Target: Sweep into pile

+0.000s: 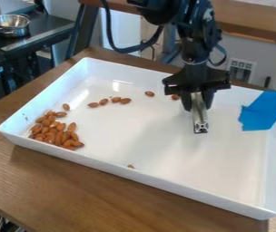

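Almonds (60,137), near edge: a lone nut (130,166) sits close to the tray's wall (134,176), which could shield it from sweeping.
Pile (48,121): by the left corner; a hard push could scatter it; its nuts point mixed ways.
Metal bar (200,120): narrow, so nuts may slip round it; long axis towards the near edge, end facing there.
Gripper (199,105): jaws pinching the bar.
Row (115,99): towards the far edge, strung roughly along it.
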Action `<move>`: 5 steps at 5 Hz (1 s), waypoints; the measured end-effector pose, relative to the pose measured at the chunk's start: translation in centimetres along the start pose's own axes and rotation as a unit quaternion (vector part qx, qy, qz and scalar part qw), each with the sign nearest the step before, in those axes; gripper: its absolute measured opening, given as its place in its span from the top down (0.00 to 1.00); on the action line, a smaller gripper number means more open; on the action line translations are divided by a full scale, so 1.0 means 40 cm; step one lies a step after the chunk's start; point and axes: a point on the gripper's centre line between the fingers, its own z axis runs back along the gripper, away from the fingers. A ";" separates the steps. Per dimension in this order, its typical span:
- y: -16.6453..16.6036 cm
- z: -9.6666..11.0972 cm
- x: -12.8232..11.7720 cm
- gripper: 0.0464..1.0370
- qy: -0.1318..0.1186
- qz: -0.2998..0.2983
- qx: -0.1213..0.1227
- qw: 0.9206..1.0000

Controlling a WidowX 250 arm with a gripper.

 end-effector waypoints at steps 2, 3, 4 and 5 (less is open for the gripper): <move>0.036 -0.040 0.029 0.66 0.002 0.016 0.019 1.000; 0.066 -0.040 0.048 0.66 0.002 0.024 0.019 1.000; 0.111 -0.043 0.057 0.66 0.009 0.024 0.016 1.000; 0.194 -0.031 0.084 0.66 0.010 0.043 0.017 0.999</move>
